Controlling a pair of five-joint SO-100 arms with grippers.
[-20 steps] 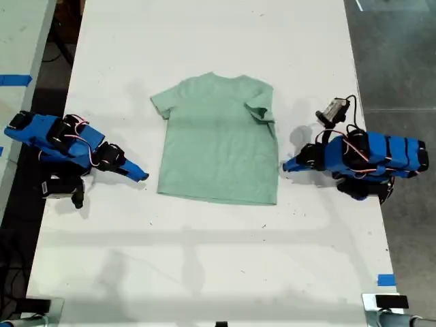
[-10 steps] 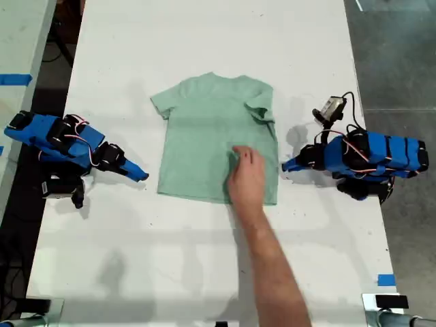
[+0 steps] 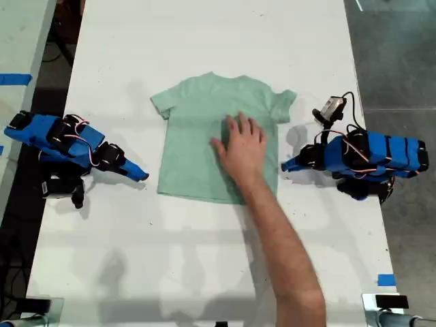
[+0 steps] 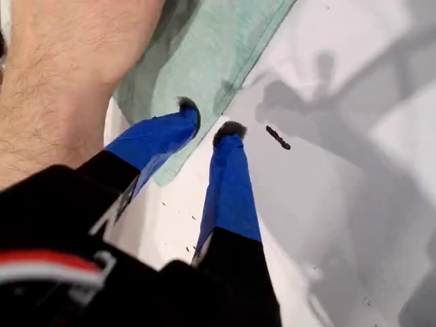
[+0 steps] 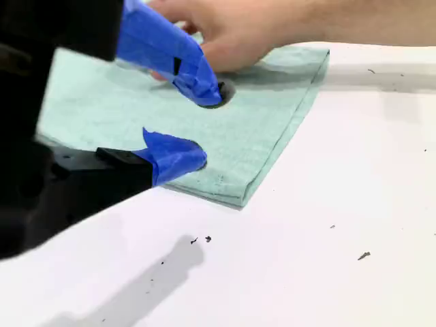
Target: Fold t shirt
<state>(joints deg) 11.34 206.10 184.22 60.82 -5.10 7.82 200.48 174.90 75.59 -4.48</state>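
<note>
The t shirt lies flat on its back-or-front, I cannot tell which, in the middle of the white table, its round neck toward the far side and its straight hem toward the near side, with both short sleeves laid out to the sides. A person's hand rests palm down on the cloth, on the half toward the exterior view's right, the fingers spread and pointing toward the far side; nothing is pinched in it. The forearm runs from the hand across the hem and off the near edge of the exterior view. My first gripper sits on the table just beside the shirt's near corner at the exterior view's right; in the first wrist view its blue tips stand a little apart with nothing between them, one tip over the edge of the cloth and the other over bare table, the person's forearm close alongside. My second gripper is at the exterior view's left, near the shirt's other near corner but apart from it; in the second wrist view its jaws are parted and empty, with the shirt's corner and the hand beyond them. A strip of blue tape is stuck at the table's near edge on the exterior view's right.
</note>
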